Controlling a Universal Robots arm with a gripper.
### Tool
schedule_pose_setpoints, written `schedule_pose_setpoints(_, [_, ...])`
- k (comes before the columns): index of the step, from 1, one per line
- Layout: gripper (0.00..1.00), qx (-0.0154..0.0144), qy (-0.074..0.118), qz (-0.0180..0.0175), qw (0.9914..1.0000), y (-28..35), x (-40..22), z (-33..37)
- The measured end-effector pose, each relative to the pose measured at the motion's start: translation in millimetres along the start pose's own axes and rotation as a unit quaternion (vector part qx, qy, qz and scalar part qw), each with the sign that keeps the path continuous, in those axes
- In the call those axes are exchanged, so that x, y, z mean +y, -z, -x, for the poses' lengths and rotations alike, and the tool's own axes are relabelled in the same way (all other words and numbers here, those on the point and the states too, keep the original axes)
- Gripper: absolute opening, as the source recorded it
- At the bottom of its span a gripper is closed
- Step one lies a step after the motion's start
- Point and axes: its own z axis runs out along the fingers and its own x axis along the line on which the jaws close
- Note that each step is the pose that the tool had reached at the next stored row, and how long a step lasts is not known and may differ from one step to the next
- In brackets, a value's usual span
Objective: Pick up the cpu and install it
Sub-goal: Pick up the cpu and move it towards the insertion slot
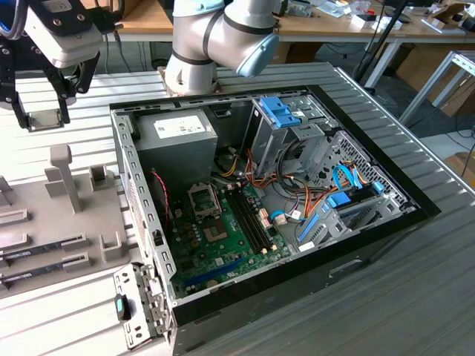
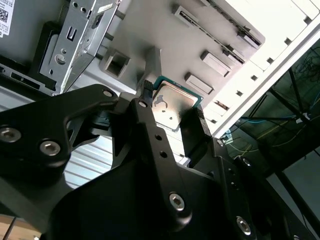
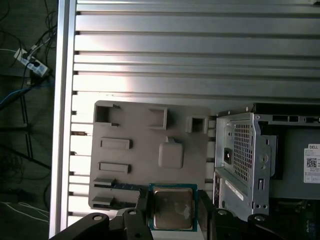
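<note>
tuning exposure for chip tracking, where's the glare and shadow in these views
First wrist view: the ribbed table glares white in bands, the cpu is evenly lit. Second wrist view: the cpu's metal top catches a bright sheen, the gripper is dark. Exterior view: the computer case is dim inside.

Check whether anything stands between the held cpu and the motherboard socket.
The gripper holds the cpu near the grey tray, outside the case. Its raised side wall stands between the cpu and the socket; above that wall, nothing visible is in the way.
</note>
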Motion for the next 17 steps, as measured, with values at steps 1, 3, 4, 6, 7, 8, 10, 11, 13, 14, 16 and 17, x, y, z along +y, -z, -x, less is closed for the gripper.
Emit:
schedule_pose_setpoints(1, [0.47,0.0,0.0,0.0,1.0,0.1,0.0,1.1])
schedule_pose_setpoints(3, [0.47,0.0,0.0,0.0,1.0,0.1,-0.1,2.9])
schedule_pose_setpoints(4, [0.47,0.0,0.0,0.0,1.0,0.2,-0.2,3.7])
schedule_pose_setpoints(6, [0.47,0.0,0.0,0.0,1.0,0.2,-0.3,4.9])
schedule_pose_setpoints(7, [0.47,0.0,0.0,0.0,1.0,0.2,-0.3,5.5])
schedule_pose_setpoints(8, [0.47,0.0,0.0,0.0,1.0,0.3,-0.4,6.2])
schedule_pose_setpoints(10, [0.47,0.0,0.0,0.0,1.0,0.4,-0.6,8.7])
schedule_pose_setpoints(11, [0.47,0.0,0.0,0.0,1.0,0.4,-0.6,9.7])
schedule_pose_setpoints(13, [0.47,0.0,0.0,0.0,1.0,0.5,-0.7,11.8])
schedule_pose_setpoints(14, [0.47,0.0,0.0,0.0,1.0,0.6,-0.8,13.4])
schedule_pose_setpoints(16, [0.47,0.0,0.0,0.0,1.0,0.7,-0.9,17.3])
schedule_pose_setpoints(17, [0.47,0.0,0.0,0.0,1.0,0.8,-1.0,18.8])
